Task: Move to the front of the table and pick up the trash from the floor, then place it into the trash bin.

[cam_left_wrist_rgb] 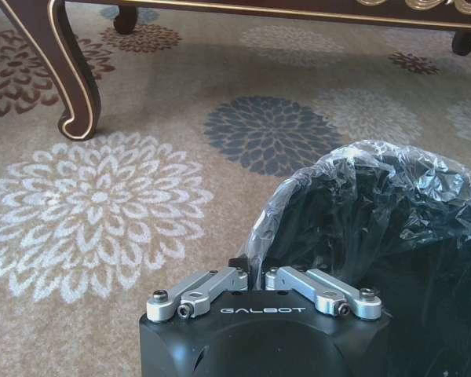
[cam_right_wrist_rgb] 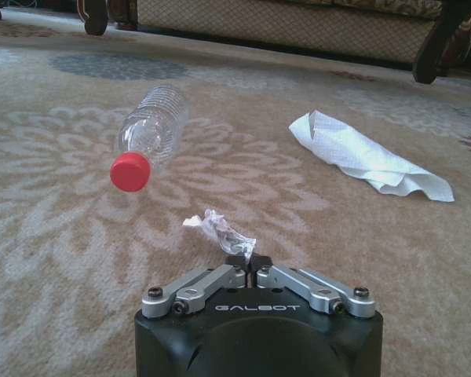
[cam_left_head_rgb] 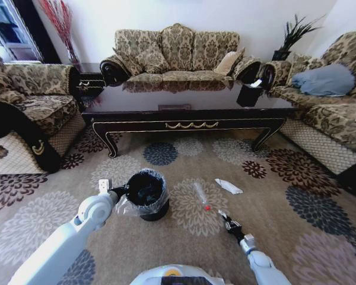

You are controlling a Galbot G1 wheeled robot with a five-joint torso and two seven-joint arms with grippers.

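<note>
Head view: the robot faces the table (cam_left_head_rgb: 190, 122), a long dark glossy one with a gold scroll on its front apron, standing on the floor (cam_left_head_rgb: 184, 237) of beige carpet with round floral medallions.
Trash bin: the trash bin (cam_left_head_rgb: 147, 193) is black with a clear liner bag over its rim; it stands on the carpet in front of the table, toward the robot's left.
Left gripper: the left gripper (cam_left_head_rgb: 120, 191) is at the bin's rim on the robot's left side; in the left wrist view its jaws are drawn together on the edge of the liner bag (cam_left_wrist_rgb: 361, 181), and whether they also pinch the rim I cannot tell.
Right gripper: the right gripper (cam_left_head_rgb: 224, 217) is low over the carpet, toward the robot's right, near the bottle's cap end. Its jaws are closed on a small crumpled wrapper scrap (cam_right_wrist_rgb: 224, 228), which sticks out beyond the tips.
Bottle: the clear plastic bottle (cam_left_head_rgb: 201, 194) with a red cap lies on its side on a pale medallion, between the bin and the right gripper, cap toward the robot.
White wrapper: a white crumpled wrapper (cam_left_head_rgb: 228, 186) lies flat on the carpet just beyond the bottle, to the robot's right of it.
Surroundings: patterned sofas (cam_left_head_rgb: 178, 56) stand behind and at both sides of the table.
</note>
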